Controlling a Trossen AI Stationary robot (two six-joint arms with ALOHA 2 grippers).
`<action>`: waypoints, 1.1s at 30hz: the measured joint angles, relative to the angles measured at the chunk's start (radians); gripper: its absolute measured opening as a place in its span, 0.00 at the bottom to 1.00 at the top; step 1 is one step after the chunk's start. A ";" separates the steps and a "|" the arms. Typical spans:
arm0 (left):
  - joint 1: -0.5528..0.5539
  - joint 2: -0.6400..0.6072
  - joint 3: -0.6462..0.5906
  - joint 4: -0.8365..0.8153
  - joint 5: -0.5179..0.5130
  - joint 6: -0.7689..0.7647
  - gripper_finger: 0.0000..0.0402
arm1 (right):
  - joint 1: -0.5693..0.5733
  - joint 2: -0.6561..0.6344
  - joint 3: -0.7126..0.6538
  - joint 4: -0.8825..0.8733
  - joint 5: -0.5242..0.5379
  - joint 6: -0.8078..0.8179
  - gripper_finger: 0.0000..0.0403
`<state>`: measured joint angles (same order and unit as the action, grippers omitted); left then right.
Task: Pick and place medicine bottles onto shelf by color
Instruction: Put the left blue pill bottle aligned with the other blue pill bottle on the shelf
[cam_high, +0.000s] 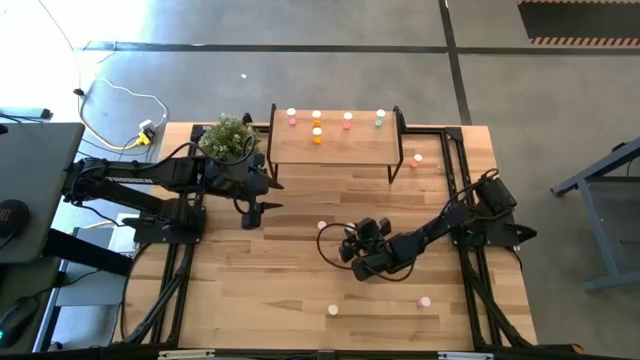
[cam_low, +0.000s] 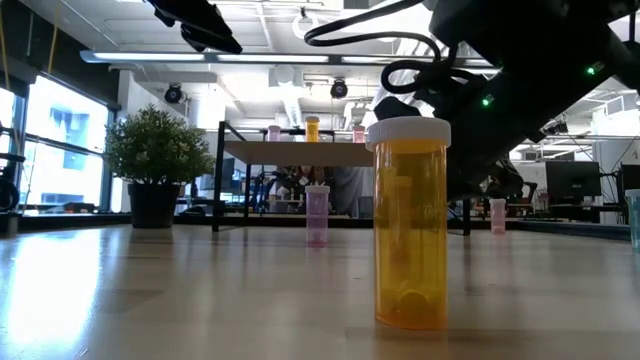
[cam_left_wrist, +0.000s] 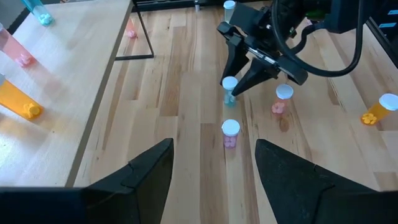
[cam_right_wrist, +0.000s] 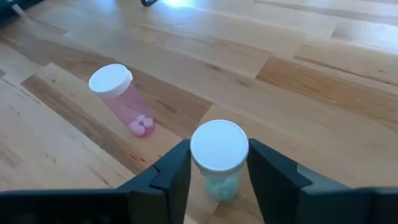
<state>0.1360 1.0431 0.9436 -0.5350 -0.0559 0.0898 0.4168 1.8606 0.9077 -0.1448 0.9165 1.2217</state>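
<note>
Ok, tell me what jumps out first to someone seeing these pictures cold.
First, the right gripper low over mid-table, its fingers closing around a pale green bottle with a white cap; a pink bottle stands just beyond. Next, the shelf at the table's far edge, already carrying a row of small bottles beside the potted plant. The left gripper hovers open in front of the plant.

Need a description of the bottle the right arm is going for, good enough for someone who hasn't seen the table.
Start at the wooden shelf at the table's far edge and come toward the near side to the right end effector at mid-table. The pale green bottle stands upright between its fingers. Unlike the pink bottle beside it, its body is greenish, and it alone is bracketed by the fingers.
</note>
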 joint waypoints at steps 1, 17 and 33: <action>0.000 0.000 0.000 0.000 0.000 0.000 0.54 | 0.000 0.000 0.000 0.000 0.000 0.000 0.34; 0.000 0.000 0.000 0.000 0.000 0.000 0.54 | 0.000 -0.001 0.000 0.000 0.018 0.000 0.29; 0.000 0.000 0.000 0.001 0.000 0.000 0.54 | -0.009 -0.167 0.000 -0.028 0.065 -0.148 0.29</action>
<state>0.1357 1.0431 0.9439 -0.5339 -0.0559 0.0902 0.4075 1.6940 0.9077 -0.1726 0.9814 1.0738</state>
